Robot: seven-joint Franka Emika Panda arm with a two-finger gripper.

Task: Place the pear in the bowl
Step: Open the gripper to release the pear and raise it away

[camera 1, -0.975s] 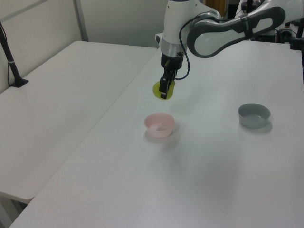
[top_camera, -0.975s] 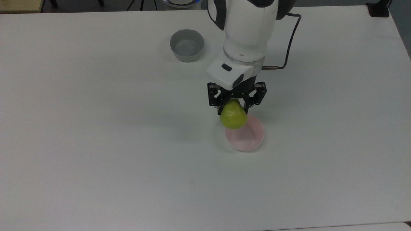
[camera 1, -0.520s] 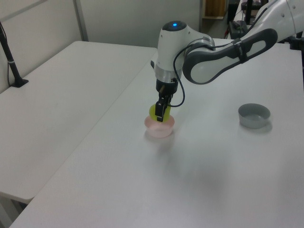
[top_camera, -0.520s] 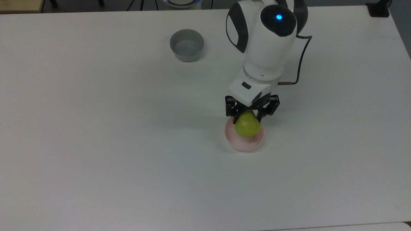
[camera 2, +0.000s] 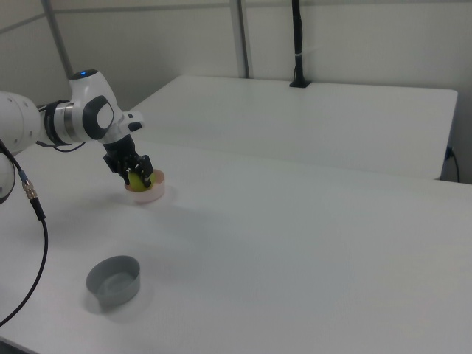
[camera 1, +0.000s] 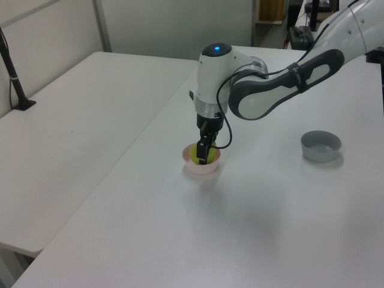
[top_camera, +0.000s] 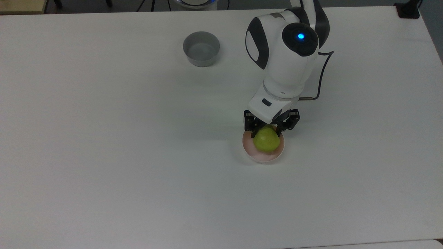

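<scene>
**Pear held low inside pink bowl**

Seen from above: yellow-green pear (top_camera: 266,139) sitting down within the rim of the pale pink bowl (top_camera: 262,156), near the middle of a plain white counter (top_camera: 104,155). Black two-finger hand (top_camera: 271,128) of the white Panda arm (top_camera: 287,65) pointing straight down, fingers (top_camera: 250,125) pressed against either side of the pear's wide body, gripping it. Whether the pear rests on the bowl's floor: cannot tell. Blue light glowing on the arm's joint above. Grey straight-sided bowl (top_camera: 201,48) well apart, toward the top view's upper left. In the left view, pear (camera 1: 196,155) mostly hidden behind the hand (camera 1: 203,157), pink bowl (camera 1: 201,166) beneath, grey bowl (camera 1: 321,146) far to the left view's right.
</scene>
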